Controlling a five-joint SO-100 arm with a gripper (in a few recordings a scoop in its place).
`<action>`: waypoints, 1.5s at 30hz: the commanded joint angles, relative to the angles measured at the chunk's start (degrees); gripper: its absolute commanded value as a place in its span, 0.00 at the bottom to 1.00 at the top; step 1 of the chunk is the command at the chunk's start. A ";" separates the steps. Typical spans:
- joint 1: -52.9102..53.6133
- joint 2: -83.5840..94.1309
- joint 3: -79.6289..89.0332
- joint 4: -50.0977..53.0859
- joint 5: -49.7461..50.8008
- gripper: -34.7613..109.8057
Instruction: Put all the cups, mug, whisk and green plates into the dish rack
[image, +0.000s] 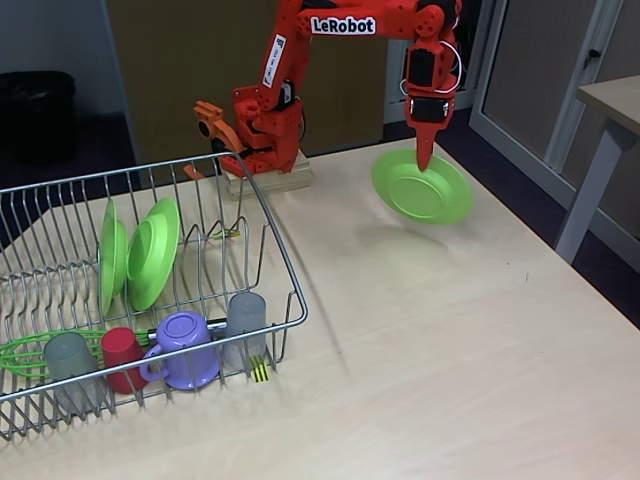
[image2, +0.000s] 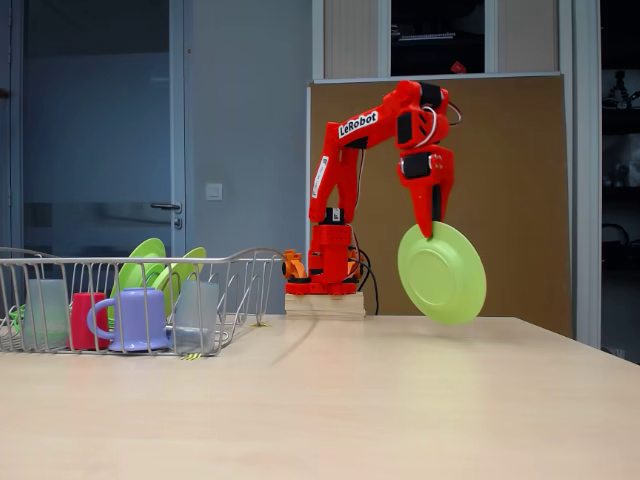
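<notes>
The red arm's pincer (image: 425, 158) points straight down and is pinching the upper rim of a lime-green plate (image: 423, 188), which hangs tilted in the air, clear of the counter (image: 440, 340), near the far edge to the right of the arm's wooden base (image: 270, 180). In a fixed view from counter height the same plate (image2: 442, 272) hangs with its lowest rim just above the surface.

The silver wire dish rack (image: 275, 250) sits at the counter's left side. Two more green plates (image: 140, 252) stand on edge between its prongs, leaning side by side. Along the rack's front row, from left to right, are a grey cup (image: 70, 362), a red cup (image: 123, 357), the lavender mug (image: 186, 349) and a second grey cup (image: 246, 322). The green whisk (image: 35, 352) lies behind the left cups, its loops toward the rack's left end. A yellow-black striped tag (image: 260, 371) marks the rack's front wire.
</notes>
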 joint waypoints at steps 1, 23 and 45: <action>3.78 1.93 -4.66 3.52 -5.10 0.24; 25.22 16.52 -24.35 1.23 -54.32 0.24; 59.94 37.53 14.94 -7.91 -62.23 0.24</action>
